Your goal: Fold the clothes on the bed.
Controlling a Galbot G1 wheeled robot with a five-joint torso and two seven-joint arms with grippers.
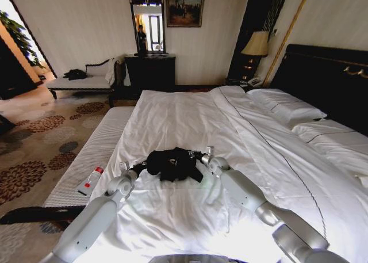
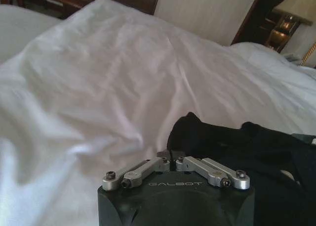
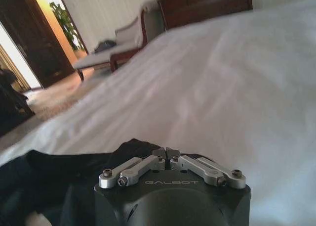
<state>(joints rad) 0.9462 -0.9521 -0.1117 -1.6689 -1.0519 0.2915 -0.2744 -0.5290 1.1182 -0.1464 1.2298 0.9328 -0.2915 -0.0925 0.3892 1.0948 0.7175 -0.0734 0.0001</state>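
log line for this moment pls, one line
left hand: shut on T-shirt left edge | right hand: shut on its right edge | T-shirt: bunched on bed

"GALBOT" — printed on the left gripper [image 2: 170,155] and right gripper [image 3: 166,152] housings.

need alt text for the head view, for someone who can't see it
A crumpled black soft-fabric T-shirt lies on a very large white-sheeted bed, with the left gripper at its left edge and the right gripper at its right, jaws closed. A small white red-capped bottle lies on the striped bench along the bed's left side.
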